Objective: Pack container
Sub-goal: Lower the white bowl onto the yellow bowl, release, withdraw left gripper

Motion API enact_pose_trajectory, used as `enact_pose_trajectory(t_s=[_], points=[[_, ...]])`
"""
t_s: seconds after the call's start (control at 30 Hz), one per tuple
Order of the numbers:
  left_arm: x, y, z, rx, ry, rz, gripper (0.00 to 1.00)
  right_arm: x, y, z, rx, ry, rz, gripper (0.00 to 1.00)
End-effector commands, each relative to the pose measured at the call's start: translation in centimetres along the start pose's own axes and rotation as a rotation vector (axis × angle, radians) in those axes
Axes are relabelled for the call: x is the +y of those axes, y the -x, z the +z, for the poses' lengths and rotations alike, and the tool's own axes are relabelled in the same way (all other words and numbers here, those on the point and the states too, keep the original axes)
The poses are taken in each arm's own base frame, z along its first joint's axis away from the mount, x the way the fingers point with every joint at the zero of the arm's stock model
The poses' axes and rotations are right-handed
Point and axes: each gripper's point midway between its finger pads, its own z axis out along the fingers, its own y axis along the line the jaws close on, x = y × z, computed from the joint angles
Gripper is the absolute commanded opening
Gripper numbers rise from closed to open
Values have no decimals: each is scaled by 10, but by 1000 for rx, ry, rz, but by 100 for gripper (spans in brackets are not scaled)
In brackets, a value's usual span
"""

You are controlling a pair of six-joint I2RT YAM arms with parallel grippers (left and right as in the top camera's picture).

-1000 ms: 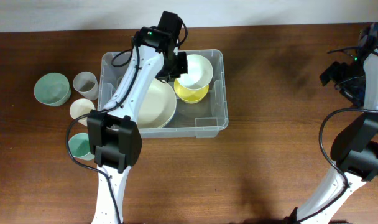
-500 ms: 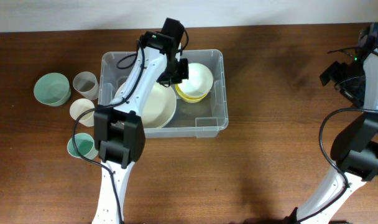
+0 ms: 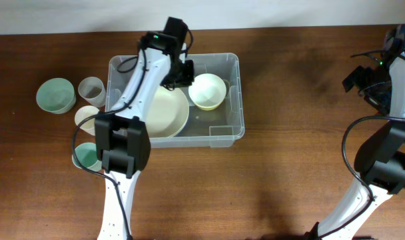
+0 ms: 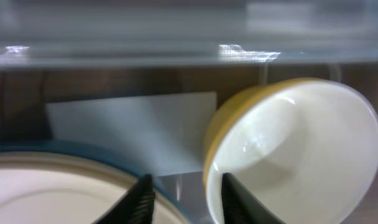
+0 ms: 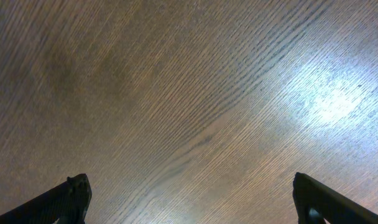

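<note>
The container (image 3: 236,100) is a large clear bin on the wooden table. It holds a big cream plate (image 3: 164,115) and a cream bowl (image 3: 208,89) nested in a yellow bowl. My left gripper (image 3: 182,72) is inside the bin between plate and bowl, open and empty. In the left wrist view my fingers (image 4: 186,199) frame the white label (image 4: 133,130), with the nested bowl (image 4: 301,149) on the right and the plate (image 4: 46,186) on the left. My right gripper (image 5: 195,205) is open over bare wood, far right in the overhead view (image 3: 362,79).
Left of the bin stand a teal bowl (image 3: 56,95), a translucent cup (image 3: 90,87), a cream cup (image 3: 87,117) and a teal cup (image 3: 85,157). The bin's far wall (image 4: 176,43) is close ahead of the left gripper.
My left gripper let go of the cream bowl, which now sits in the yellow bowl, and is still close beside it. The right arm has not moved.
</note>
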Motion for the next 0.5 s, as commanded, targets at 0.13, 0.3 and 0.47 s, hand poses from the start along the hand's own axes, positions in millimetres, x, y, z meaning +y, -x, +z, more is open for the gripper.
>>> enact_pose_trajectory(t_s=[0.13, 0.3, 0.47], points=[[31, 55, -82, -200, -18, -7, 73, 0, 0, -6, -12, 4, 1, 99], [84, 78, -167, -381, 57, -87, 99, 0, 0, -6, -12, 5, 1, 99], [199, 54, -237, -473, 217, -464, 99, 0, 0, -6, -12, 4, 1, 99]])
